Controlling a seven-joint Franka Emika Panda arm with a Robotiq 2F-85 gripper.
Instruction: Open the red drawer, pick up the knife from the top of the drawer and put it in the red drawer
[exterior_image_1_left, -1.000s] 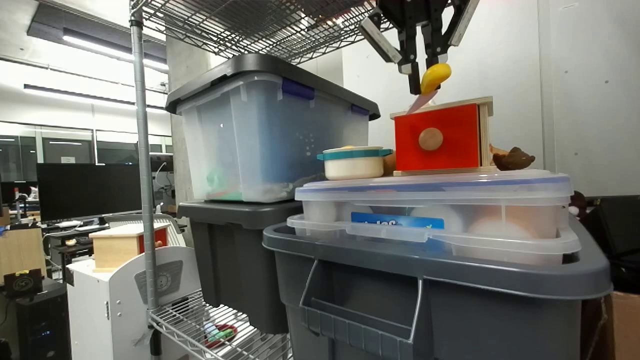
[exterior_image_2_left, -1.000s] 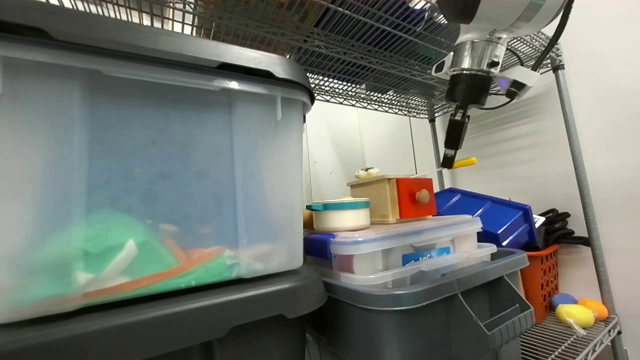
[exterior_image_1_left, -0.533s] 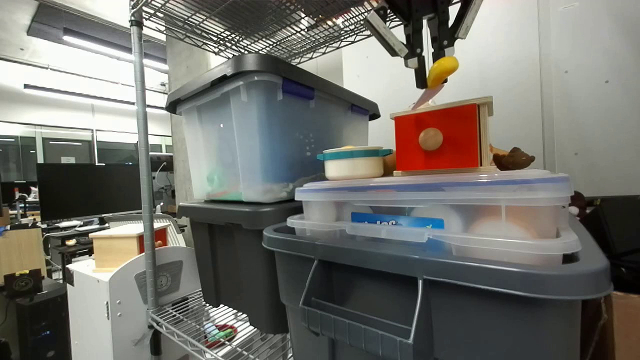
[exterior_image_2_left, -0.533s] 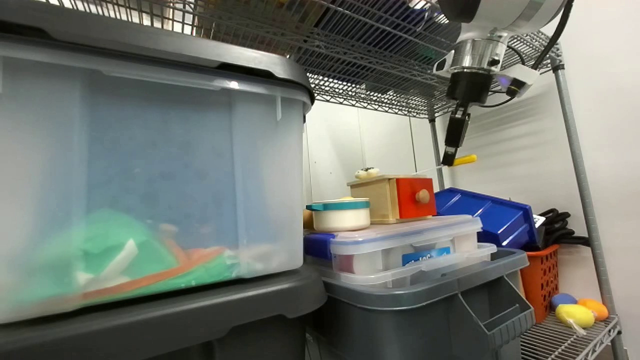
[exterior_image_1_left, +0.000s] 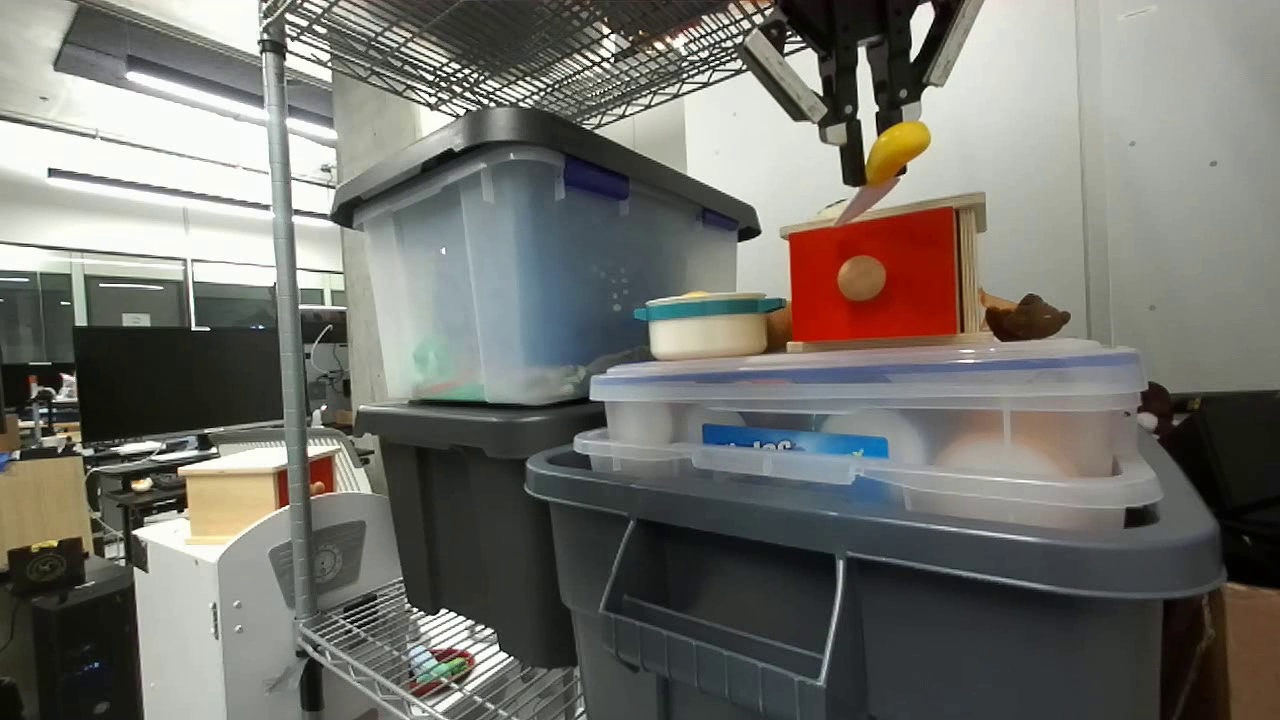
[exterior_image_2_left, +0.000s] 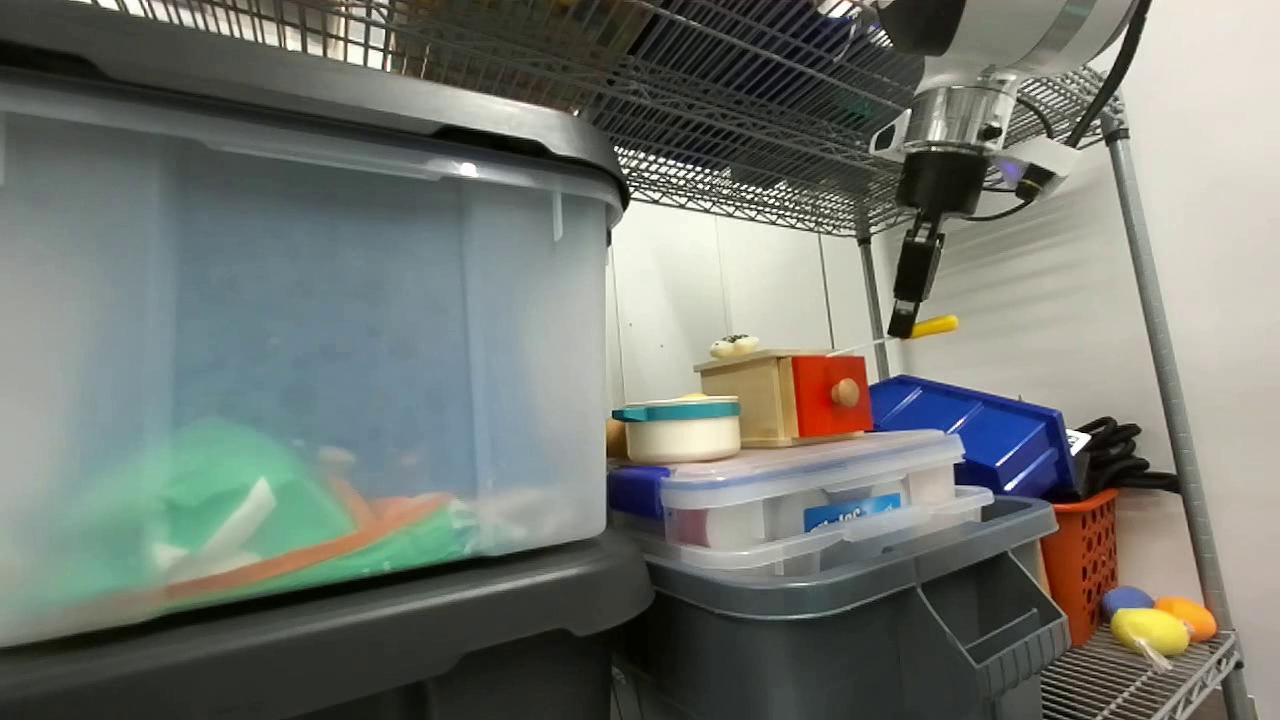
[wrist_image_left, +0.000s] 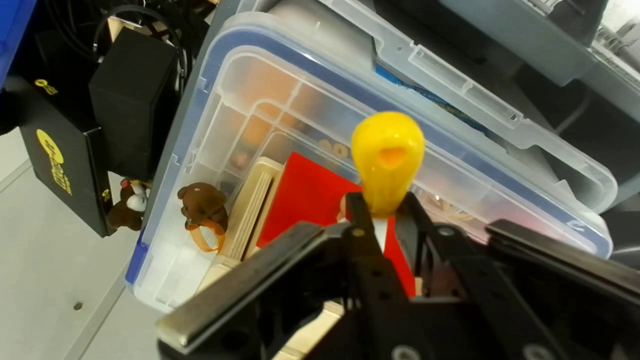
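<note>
The red drawer (exterior_image_1_left: 905, 270) is a small box with a pale wooden top. Its red front, carrying a round knob (exterior_image_1_left: 861, 278), appears flush with the box in both exterior views. My gripper (exterior_image_1_left: 875, 170) hangs above the front edge of that box, shut on the knife (wrist_image_left: 387, 155). The yellow handle sticks out past the fingertips in the wrist view. From the handle a thin pale blade slants down toward the box's top front edge; whether its tip touches there I cannot tell. The gripper (exterior_image_2_left: 903, 322) also shows side-on in an exterior view, with the knife (exterior_image_2_left: 935, 326) tilted.
Under the box is a see-through plastic tub (exterior_image_1_left: 870, 375) on a grey bin (exterior_image_1_left: 1000, 620). A cream and teal pot (exterior_image_1_left: 707, 328) stands beside the box, a brown bear figure (wrist_image_left: 202, 202) on its opposite side. A white speckled piece (exterior_image_2_left: 733, 346) lies on top. A wire shelf (exterior_image_2_left: 740, 130) hangs overhead.
With the knife held, my gripper has shifted a little to the right in both exterior views, rising slightly and then dipping. The drawer has not moved.
</note>
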